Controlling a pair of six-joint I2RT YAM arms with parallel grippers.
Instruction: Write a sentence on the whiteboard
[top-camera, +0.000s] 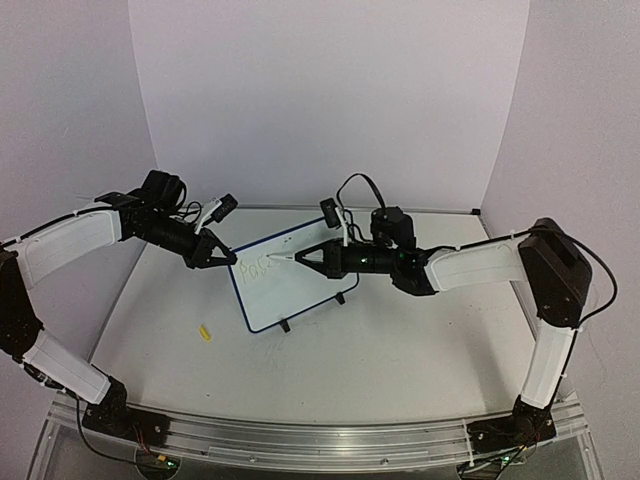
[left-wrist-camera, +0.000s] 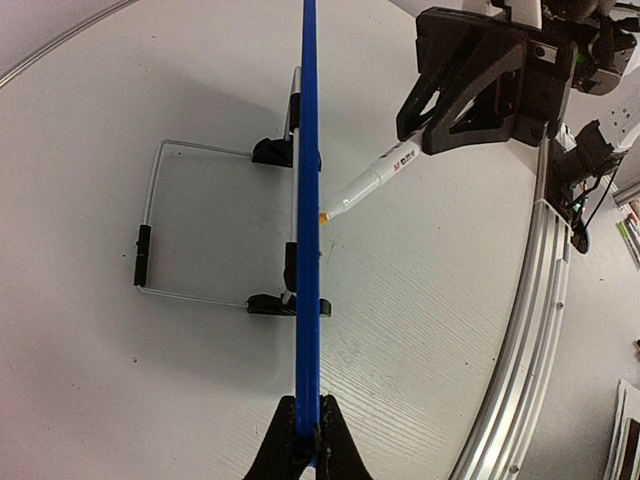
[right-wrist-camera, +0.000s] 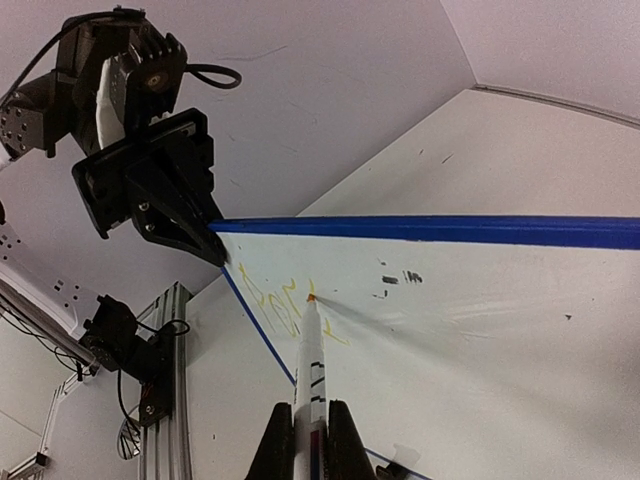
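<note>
The whiteboard (top-camera: 300, 285) stands tilted on two black feet at mid-table; its frame is blue in the wrist views (right-wrist-camera: 450, 228). My left gripper (top-camera: 218, 256) is shut on the board's upper left edge (left-wrist-camera: 307, 300). My right gripper (top-camera: 312, 259) is shut on a white marker (right-wrist-camera: 311, 365), whose orange tip touches the board face. Faint yellow letters of the sentence (right-wrist-camera: 275, 305) lie left of the tip; they also show in the top view (top-camera: 262, 268). From the left wrist the marker (left-wrist-camera: 370, 180) meets the board edge-on.
A small yellow marker cap (top-camera: 205, 333) lies on the table left of the board. The board's wire stand (left-wrist-camera: 150, 240) rests behind it. Small dark marks (right-wrist-camera: 398, 280) sit on the board. An aluminium rail (top-camera: 300, 440) runs along the near edge.
</note>
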